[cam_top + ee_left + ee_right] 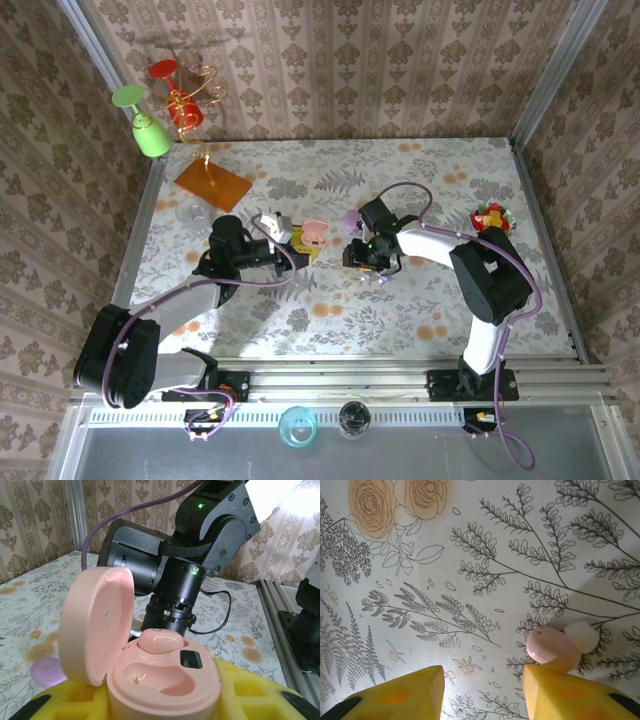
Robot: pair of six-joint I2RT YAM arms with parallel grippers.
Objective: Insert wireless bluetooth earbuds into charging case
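Looked half done | left end effector point(165, 697) clasped open charging case point(165, 680), one earbud point(161, 641) seated | right end effector point(482, 692) released, second earbud point(552, 647) lay beside it (unpicked)

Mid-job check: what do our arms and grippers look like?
Left arm and right arm: white links, bulky black joints, a purple cable along each. Left gripper and right gripper: yellow fingers with black patches. Green lights glow near the right wrist.
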